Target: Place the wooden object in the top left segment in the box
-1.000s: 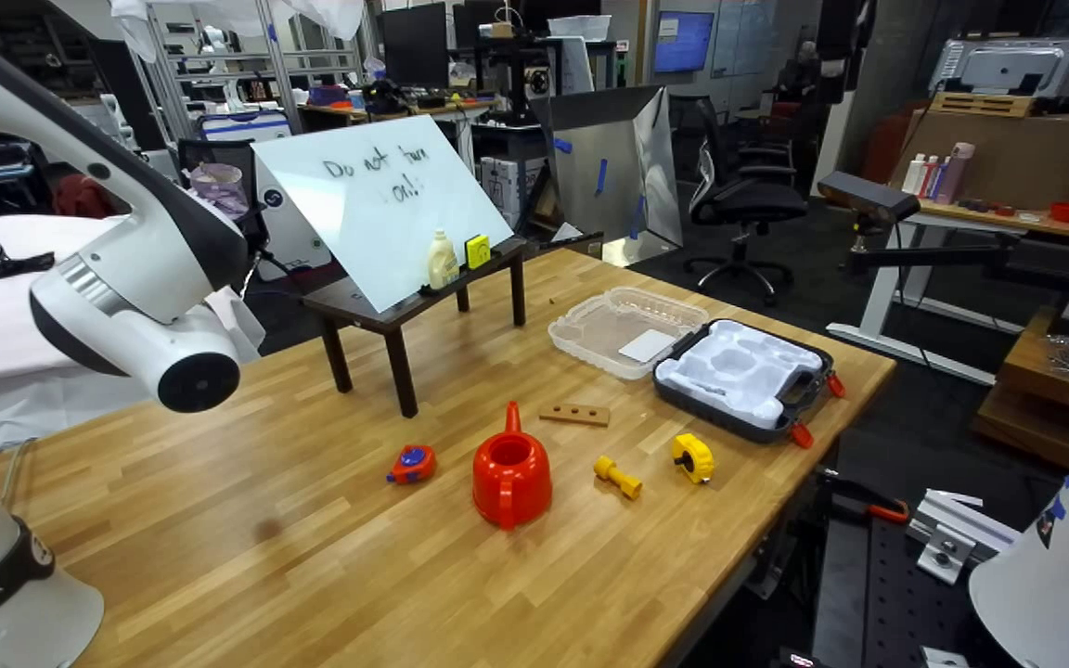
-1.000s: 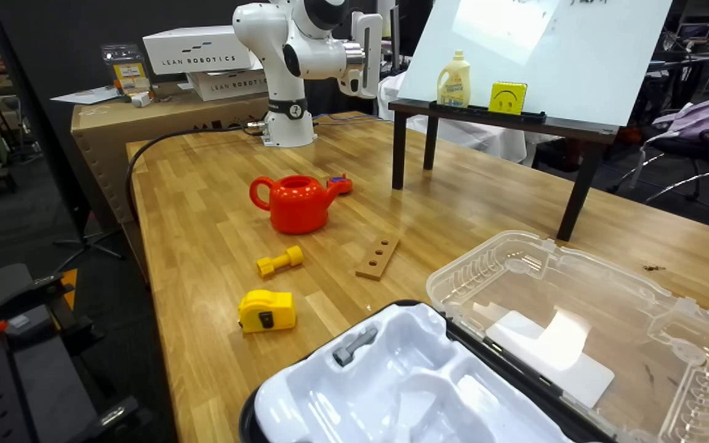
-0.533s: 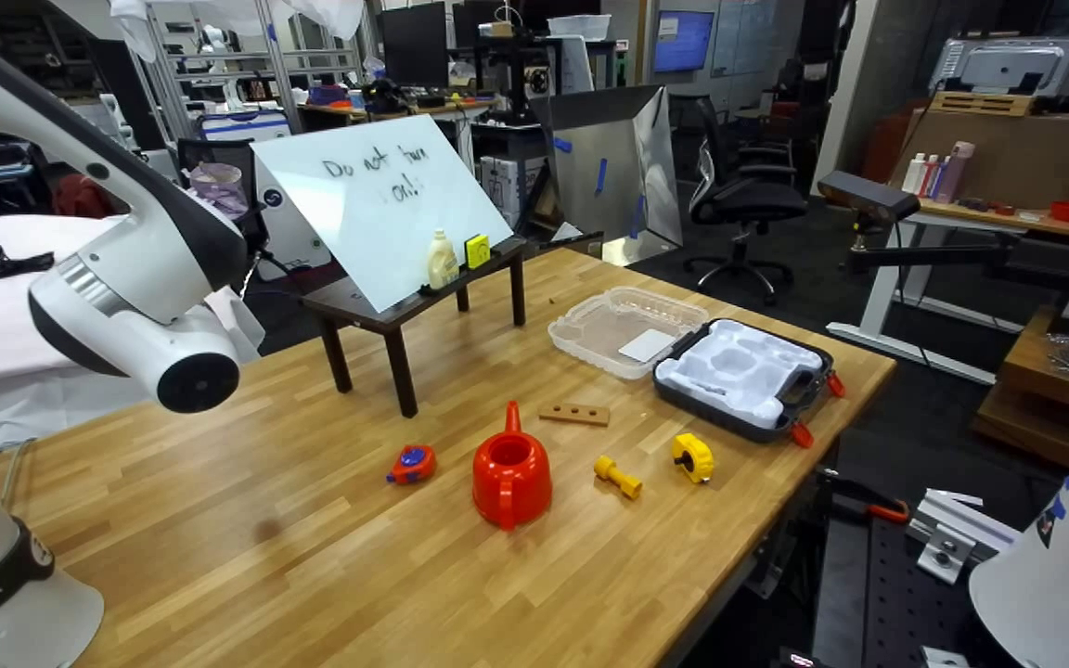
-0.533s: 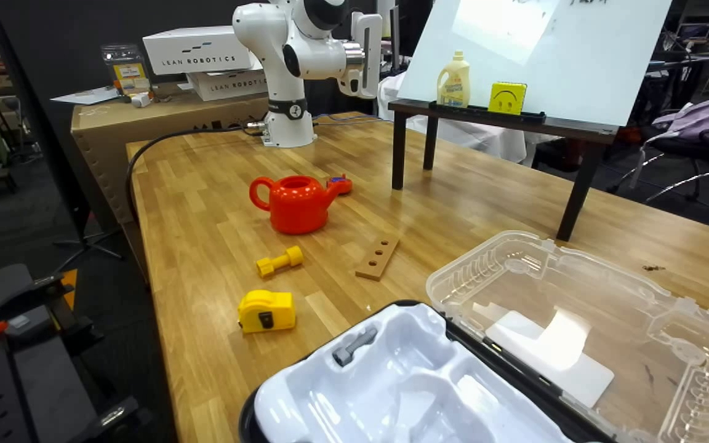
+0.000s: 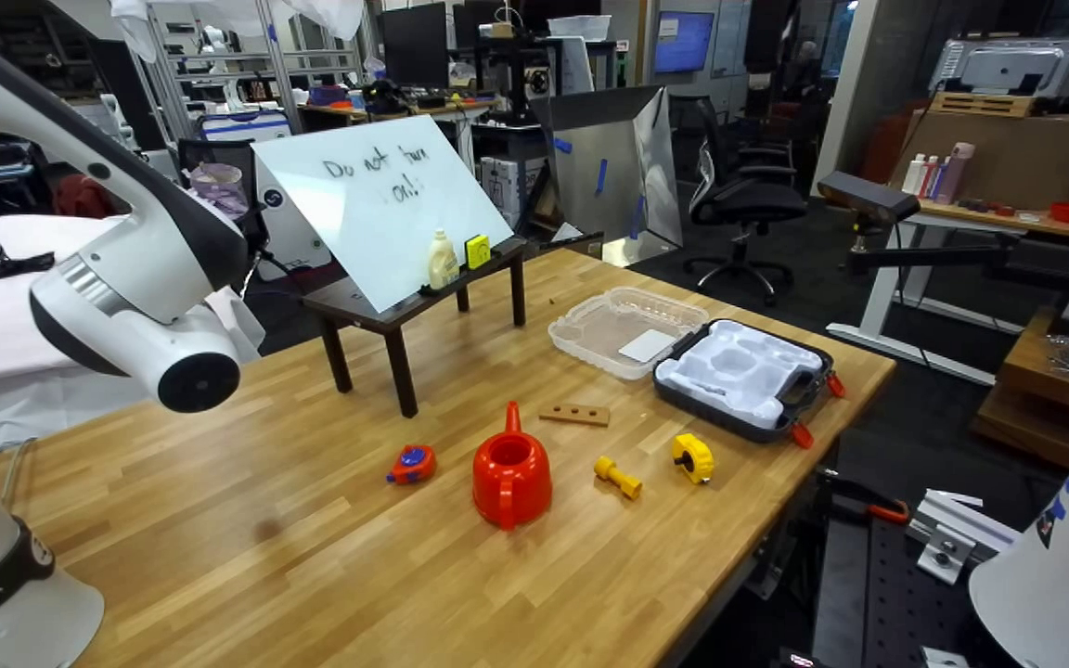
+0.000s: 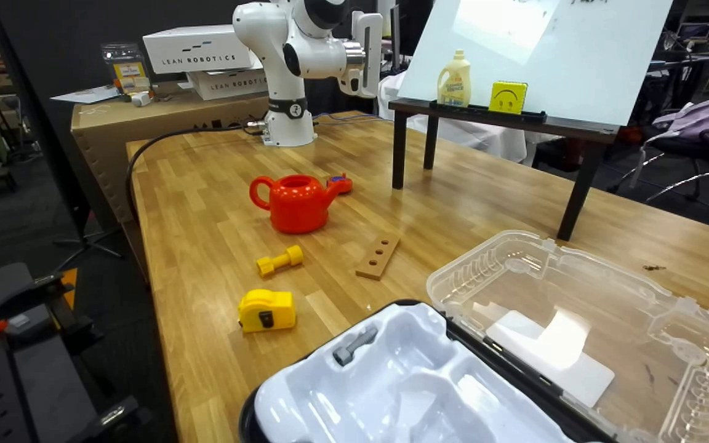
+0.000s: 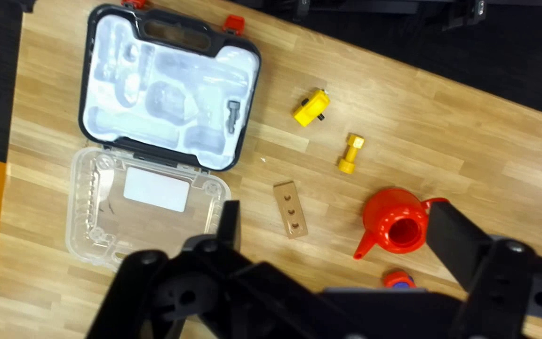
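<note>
while the black hand (image 7: pixel 332 212) hangs over the table (image 7: pixel 393 122), its two fingers (image 7: pixel 457 240) are spread wide apart. the wooden block (image 7: pixel 290 205) is down on the table, and in the wrist view it shows in the gap between the fingers. it is tan, long and flat, and it has three round holes in a row. it lies on its flat side between the clear lid (image 7: pixel 144 226) and the red watering can (image 7: pixel 381 212), apart from both.

the box (image 7: pixel 191 89) is near the block. it is black on the outside, and its white inside is shaped into many dips. a gray bolt (image 7: pixel 233 115) sits in one dip. two red clips (image 7: pixel 234 24) stick out on the side with the handle. the clear lid lies flat on the table, joined to one side of the box, and a white card (image 7: pixel 156 189) lies in it.

a yellow tape measure (image 7: pixel 315 107) and a yellow toy bolt (image 7: pixel 351 154) lie near each other but do not touch. a little red and blue toy (image 5: pixel 413 463) is near the watering can. in both exterior views, a white board (image 5: pixel 386 218) leans on a dark stand (image 5: pixel 349 304), with a soap bottle (image 6: pixel 454 83) and a yellow smiley block (image 6: pixel 508 98) in front of it.
</note>
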Robot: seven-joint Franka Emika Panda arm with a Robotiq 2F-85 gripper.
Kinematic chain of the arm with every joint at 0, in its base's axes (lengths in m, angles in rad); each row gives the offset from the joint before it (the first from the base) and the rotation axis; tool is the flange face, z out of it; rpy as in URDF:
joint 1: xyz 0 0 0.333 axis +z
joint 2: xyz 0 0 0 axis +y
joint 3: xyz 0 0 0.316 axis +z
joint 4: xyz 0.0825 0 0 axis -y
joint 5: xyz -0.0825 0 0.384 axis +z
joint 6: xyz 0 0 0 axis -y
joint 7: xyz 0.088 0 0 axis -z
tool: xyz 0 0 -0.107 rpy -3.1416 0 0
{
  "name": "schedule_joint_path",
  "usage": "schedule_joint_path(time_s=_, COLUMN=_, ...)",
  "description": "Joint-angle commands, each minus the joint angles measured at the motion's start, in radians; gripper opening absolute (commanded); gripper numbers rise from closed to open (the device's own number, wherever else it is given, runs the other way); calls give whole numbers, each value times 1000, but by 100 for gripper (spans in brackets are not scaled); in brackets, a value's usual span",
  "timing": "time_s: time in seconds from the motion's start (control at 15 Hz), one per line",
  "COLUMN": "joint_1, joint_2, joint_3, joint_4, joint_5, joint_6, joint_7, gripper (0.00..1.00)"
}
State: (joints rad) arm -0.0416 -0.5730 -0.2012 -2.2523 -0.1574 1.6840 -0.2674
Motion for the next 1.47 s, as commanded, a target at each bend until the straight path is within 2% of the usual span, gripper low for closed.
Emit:
schedule_joint_path(time_s=0.0, joint_1=21, joint_2=65, joint_3=13, joint_4=44, joint_5=56, joint_6=37, joint_7=-24, gripper=100)
schedule_joint_path(time_s=0.07, joint_1=5, joint_2=33, joint_3=21, joint_4=16, joint_5=39, joint_6=28, joint_7=-7, gripper=100)
schedule_joint_path(time_s=0.93, joint_1=15, joint_2=47, joint_3=25, joint_4=15, joint_5=60, joint_6=55, joint_7=-5, gripper=100)
schedule_joint_path(time_s=1.13, joint_1=25, joint_2=92, joint_3=27, joint_4=17, joint_5=76, joint_6=131, joint_7=-17, gripper=100)
schedule_joint_path(time_s=1.4, joint_1=18, joint_2=207, joint_3=42, joint_4=4, joint_5=60, joint_6=295, joint_7=2, gripper=100)
